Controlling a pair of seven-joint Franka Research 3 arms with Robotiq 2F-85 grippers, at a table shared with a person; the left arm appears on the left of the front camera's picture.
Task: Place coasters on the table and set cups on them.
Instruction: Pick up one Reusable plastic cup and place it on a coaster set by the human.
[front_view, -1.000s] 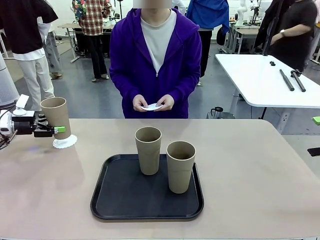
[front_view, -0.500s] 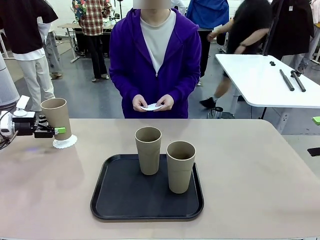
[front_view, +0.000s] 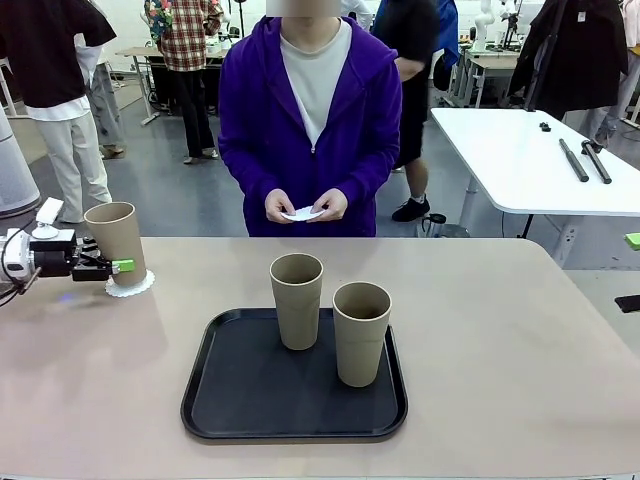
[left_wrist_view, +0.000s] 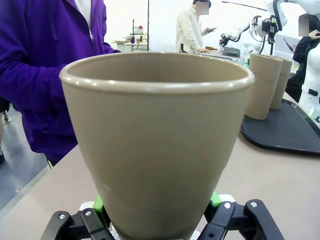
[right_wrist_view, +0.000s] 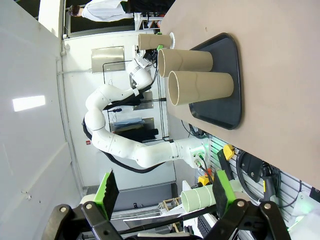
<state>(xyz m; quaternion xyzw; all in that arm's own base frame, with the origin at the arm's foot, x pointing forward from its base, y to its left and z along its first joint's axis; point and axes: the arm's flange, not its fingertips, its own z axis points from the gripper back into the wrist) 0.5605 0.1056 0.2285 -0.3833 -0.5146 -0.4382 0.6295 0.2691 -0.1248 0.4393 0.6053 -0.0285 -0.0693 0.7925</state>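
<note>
Setting a cup (front_view: 115, 238) on the coaster (front_view: 137, 287) left of the tray (front_view: 290, 432), the left claw (front_view: 118, 267), clamped on it, must next release; the right claw (right_wrist_view: 165, 192) gapes empty.

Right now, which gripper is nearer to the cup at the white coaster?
Left. The left gripper is shut around the lower body of that cup. The right gripper stands open far off, with the tray between it and the cup.
</note>
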